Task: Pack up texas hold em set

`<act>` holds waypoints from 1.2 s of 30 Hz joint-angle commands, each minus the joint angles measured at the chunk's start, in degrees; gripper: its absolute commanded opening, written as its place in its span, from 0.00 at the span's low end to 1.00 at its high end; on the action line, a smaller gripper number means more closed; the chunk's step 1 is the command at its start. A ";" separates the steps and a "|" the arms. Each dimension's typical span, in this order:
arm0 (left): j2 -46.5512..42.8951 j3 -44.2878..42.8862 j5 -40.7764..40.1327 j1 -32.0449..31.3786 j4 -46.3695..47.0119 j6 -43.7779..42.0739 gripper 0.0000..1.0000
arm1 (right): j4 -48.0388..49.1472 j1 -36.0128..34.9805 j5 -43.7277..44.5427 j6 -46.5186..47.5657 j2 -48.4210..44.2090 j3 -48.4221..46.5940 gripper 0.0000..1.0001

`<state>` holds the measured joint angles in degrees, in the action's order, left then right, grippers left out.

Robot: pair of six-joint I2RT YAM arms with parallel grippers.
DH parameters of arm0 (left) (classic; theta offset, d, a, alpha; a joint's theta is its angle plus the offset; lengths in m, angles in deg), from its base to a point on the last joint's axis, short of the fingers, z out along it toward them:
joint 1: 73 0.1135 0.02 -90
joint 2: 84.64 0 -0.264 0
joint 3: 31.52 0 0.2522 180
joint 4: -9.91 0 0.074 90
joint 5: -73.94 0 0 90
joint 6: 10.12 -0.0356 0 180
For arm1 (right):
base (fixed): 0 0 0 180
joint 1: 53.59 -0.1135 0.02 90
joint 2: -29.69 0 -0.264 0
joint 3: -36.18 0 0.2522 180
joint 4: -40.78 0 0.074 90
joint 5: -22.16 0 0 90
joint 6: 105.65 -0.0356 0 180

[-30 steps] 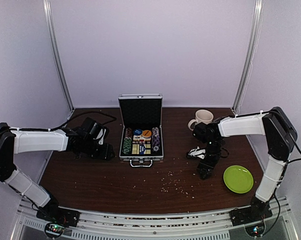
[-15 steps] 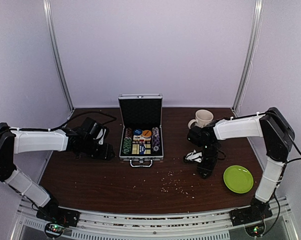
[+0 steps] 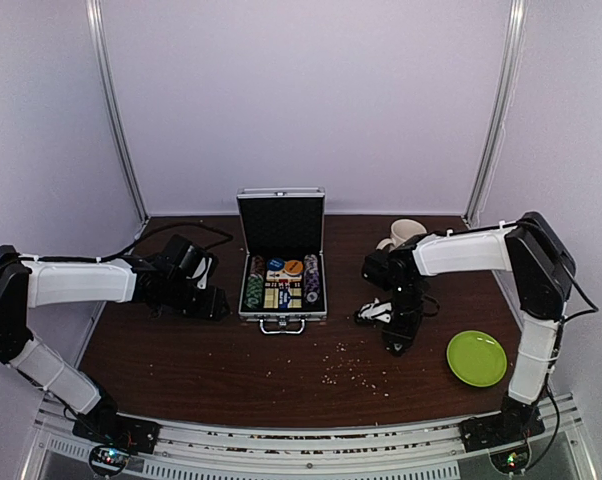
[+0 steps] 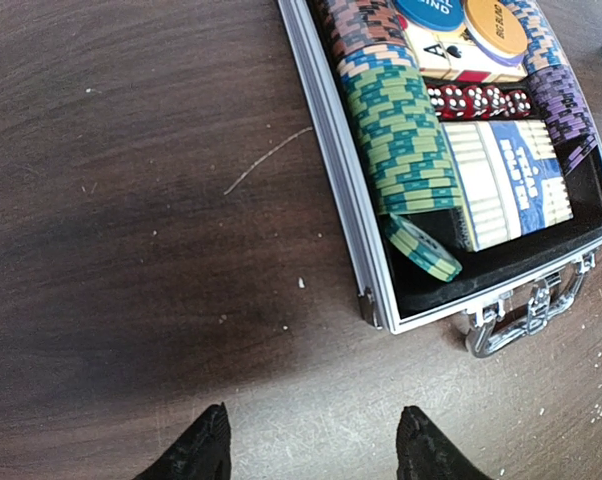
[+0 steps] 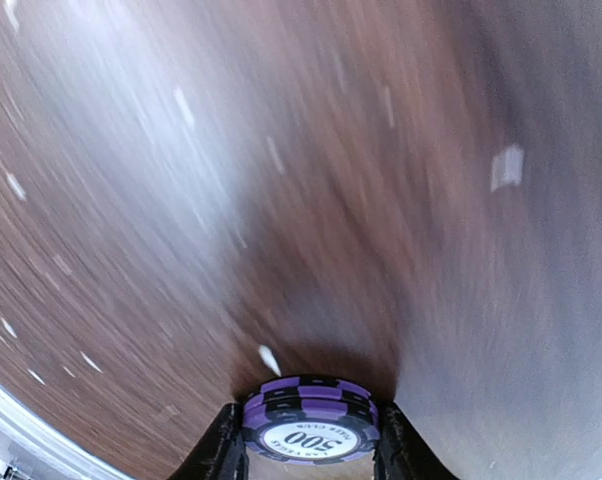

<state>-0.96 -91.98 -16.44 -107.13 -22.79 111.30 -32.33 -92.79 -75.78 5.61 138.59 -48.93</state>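
Note:
The silver case (image 3: 245,304) lies open at mid-table with its black lid upright. In the left wrist view its rim (image 4: 333,170) frames rows of green-and-cream chips (image 4: 401,140), red dice (image 4: 479,101), a blue-cream card deck (image 4: 508,182) and an orange disc (image 4: 496,28). One green chip (image 4: 422,249) leans loose in the front corner. My left gripper (image 4: 316,450) stands open over bare table, left of the case's front corner. My right gripper (image 5: 309,445) is shut on a small stack of purple chips (image 5: 311,418) marked 500, low over the table right of the case (image 3: 394,346).
A cream mug (image 3: 408,234) stands at the back right, behind my right arm. A lime green plate (image 3: 476,358) lies at the front right. Pale crumbs (image 3: 346,372) are scattered in front of the case. The case handle (image 4: 521,312) points toward the near edge.
My right gripper has shut on the purple chips and swung left toward the case. The left arm and the case have not moved.

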 commanded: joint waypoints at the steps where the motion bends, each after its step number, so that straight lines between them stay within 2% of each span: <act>1: -1.20 0.12 -1.11 -0.03 0.80 -0.30 0.59 | 2.58 -1.89 -3.66 0.18 3.64 -5.70 0.31; 10: -2.76 0.85 -2.30 -0.03 -0.50 -0.41 0.59 | 1.10 -4.85 -3.24 -0.41 10.07 -18.43 0.31; 15: -3.45 0.91 -2.84 0.00 -1.00 -0.46 0.59 | 0.49 -5.29 -2.94 -0.36 11.17 -20.62 0.30; 22: -2.90 0.75 -2.78 -0.02 -0.84 -0.51 0.59 | 0.05 -5.46 -2.02 -0.34 8.26 -22.71 0.30; 31: -3.35 0.76 -2.90 -0.01 -1.09 -0.44 0.59 | -2.69 -7.58 0.98 0.01 13.25 -38.96 0.31; 36: -4.84 1.96 -3.51 -0.06 -1.32 -0.10 0.59 | -0.76 -9.26 4.79 -0.03 17.69 -44.33 0.31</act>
<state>-3.60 -91.43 -18.89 -107.13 -24.32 111.30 -33.36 -100.66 -75.15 5.45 152.27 -90.62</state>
